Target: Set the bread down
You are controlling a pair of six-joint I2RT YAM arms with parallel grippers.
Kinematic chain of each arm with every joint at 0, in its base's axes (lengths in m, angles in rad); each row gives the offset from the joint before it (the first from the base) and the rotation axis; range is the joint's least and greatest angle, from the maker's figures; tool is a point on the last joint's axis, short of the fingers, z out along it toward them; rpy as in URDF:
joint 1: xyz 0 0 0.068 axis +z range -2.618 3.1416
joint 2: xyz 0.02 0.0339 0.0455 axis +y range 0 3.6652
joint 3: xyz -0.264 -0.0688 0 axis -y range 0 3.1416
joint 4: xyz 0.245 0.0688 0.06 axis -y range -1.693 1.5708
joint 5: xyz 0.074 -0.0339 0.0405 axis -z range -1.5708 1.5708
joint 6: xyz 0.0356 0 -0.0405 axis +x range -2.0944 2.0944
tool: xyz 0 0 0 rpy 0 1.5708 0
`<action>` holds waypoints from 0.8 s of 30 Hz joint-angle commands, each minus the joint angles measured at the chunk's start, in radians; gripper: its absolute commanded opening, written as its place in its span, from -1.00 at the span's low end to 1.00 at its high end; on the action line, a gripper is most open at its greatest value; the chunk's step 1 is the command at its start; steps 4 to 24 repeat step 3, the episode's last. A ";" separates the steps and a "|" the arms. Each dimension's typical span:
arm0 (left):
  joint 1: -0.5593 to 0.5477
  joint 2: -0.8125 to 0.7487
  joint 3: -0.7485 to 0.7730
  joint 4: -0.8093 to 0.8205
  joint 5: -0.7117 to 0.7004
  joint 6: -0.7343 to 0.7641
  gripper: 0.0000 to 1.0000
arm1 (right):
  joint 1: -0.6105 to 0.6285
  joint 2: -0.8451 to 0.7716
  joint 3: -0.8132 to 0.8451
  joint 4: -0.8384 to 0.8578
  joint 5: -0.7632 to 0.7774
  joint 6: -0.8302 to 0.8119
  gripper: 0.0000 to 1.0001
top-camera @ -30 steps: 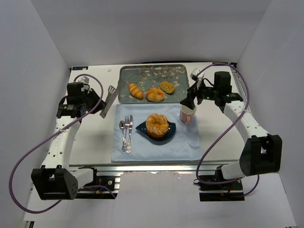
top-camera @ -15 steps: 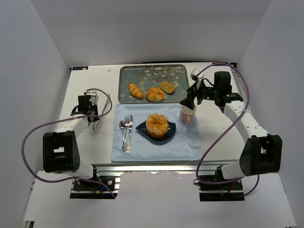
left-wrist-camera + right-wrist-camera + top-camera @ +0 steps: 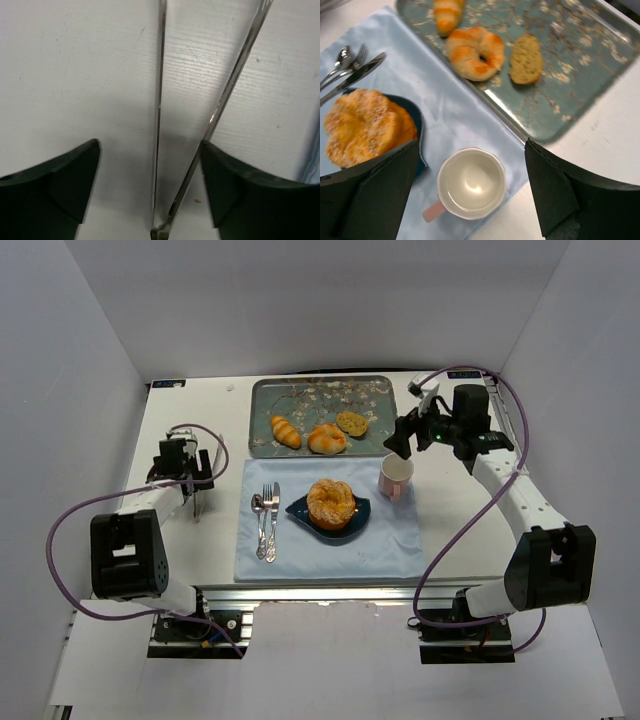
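Observation:
The bread (image 3: pixel 330 502), a big round orange-golden bun with a ridged top, rests on a dark blue plate (image 3: pixel 357 518) in the middle of a light blue cloth (image 3: pixel 390 545); the right wrist view shows the bread (image 3: pixel 362 125) at its left edge. My left gripper (image 3: pixel 192 480) is low over the table to the left of the cloth. In the left wrist view the left gripper (image 3: pixel 150 185) is open, with metal tongs (image 3: pixel 159 100) lying spread on the table between its fingers. My right gripper (image 3: pixel 400 435) hangs open and empty above a pink cup (image 3: pixel 471 183).
A patterned tray (image 3: pixel 300 400) at the back holds a striped croissant (image 3: pixel 285 431), a smaller bun (image 3: pixel 327 438) and a bread slice (image 3: pixel 351 422). A fork, a spoon and a knife (image 3: pixel 266 520) lie on the cloth left of the plate. White walls enclose the table.
My left arm has swung down and left, setting the tongs on the table, and its jaws have opened. The right gripper has lifted slightly up and back from the cup.

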 commanded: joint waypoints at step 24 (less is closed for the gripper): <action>0.022 -0.132 0.070 0.013 0.046 -0.109 0.97 | -0.004 -0.009 0.111 0.027 0.197 0.119 0.79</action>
